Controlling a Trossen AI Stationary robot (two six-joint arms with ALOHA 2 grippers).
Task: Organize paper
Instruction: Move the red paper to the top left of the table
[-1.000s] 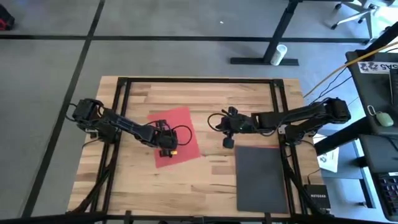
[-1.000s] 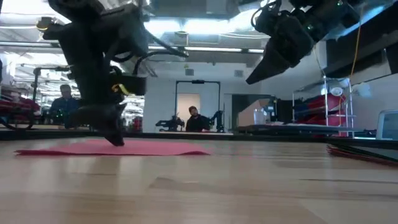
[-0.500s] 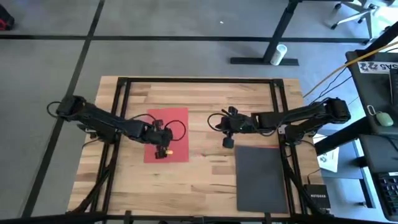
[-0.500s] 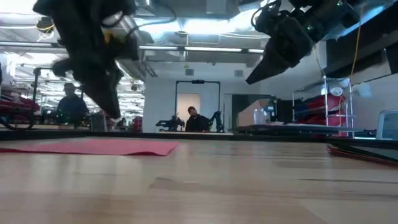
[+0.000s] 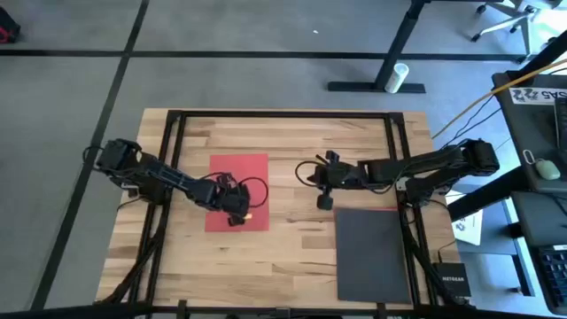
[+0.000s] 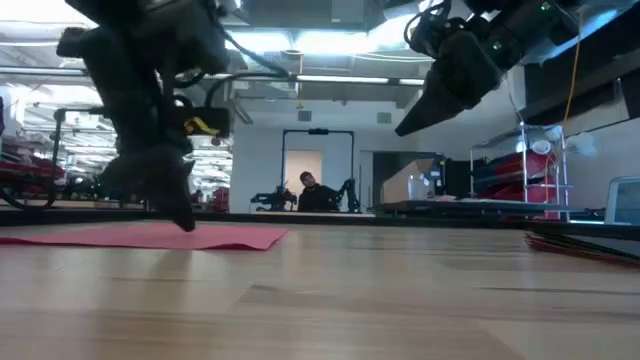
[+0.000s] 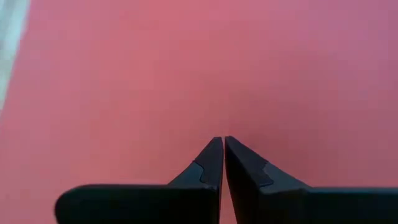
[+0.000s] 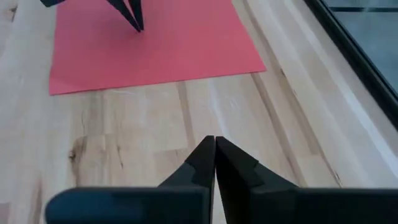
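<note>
A red sheet of paper [image 5: 237, 182] lies flat on the wooden table, left of centre, its edges square with the table. My left gripper [image 5: 237, 216] is shut, its tips down on the sheet close to its near edge. My right gripper [image 5: 324, 203] hangs shut above bare wood right of the sheet, holding nothing. A black sheet [image 5: 372, 252] lies flat at the near right, with a thin red edge [image 5: 383, 209] showing under its far side. My left gripper presses its shut fingertips [image 7: 222, 144] down on the red sheet's top face [image 7: 186, 93], a little in from the near edge. The fingers come from above, slanting down. The sheet lies flat on the table under them [image 6: 150, 236].
Black frame rails [image 5: 174, 168] run along the table's left, far and right sides. Bare wood [image 5: 292, 257] lies between the red sheet and the black sheet. In the low view a person [image 6: 312, 190] sits far behind the table.
The red sheet has slid toward the table's left edge and turned from askew to square with the table, under my left gripper's shut tips. The gripper tipped during the move and now stands steeper on the sheet.
</note>
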